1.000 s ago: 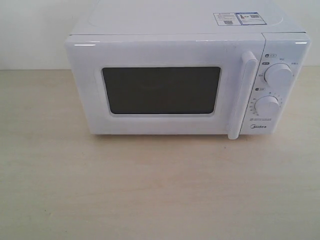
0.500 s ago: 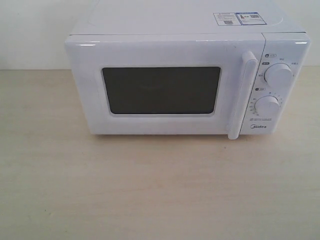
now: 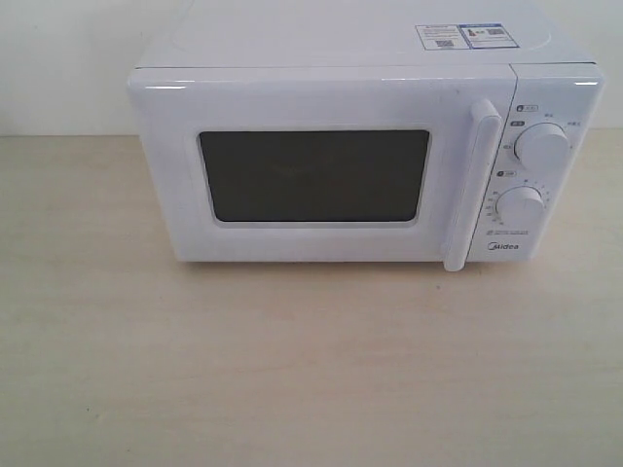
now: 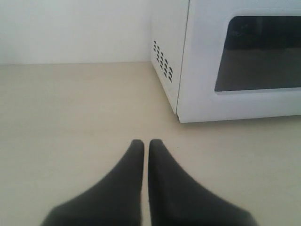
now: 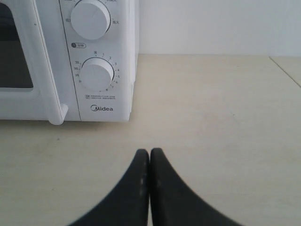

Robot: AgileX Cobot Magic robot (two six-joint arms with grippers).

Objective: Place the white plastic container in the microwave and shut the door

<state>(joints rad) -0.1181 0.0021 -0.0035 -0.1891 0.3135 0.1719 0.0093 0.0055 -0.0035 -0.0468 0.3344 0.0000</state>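
The white microwave (image 3: 360, 146) stands at the back of the pale wooden table, its door (image 3: 311, 170) closed, with a dark window and a vertical white bar handle (image 3: 472, 185). The white plastic container is out of view. Neither arm shows in the exterior view. In the left wrist view my left gripper (image 4: 146, 143) is shut and holds nothing; it hovers over bare table near the microwave's (image 4: 235, 61) vented left side. My right gripper (image 5: 149, 153) is shut on nothing in the right wrist view, over the table in front of the microwave's (image 5: 70, 56) dial panel.
Two round white dials (image 3: 540, 146) (image 3: 521, 206) sit on the microwave's right panel, and stickers (image 3: 465, 36) lie on its top. A white wall runs behind. A seam in the table (image 5: 284, 70) shows to the right of the microwave.
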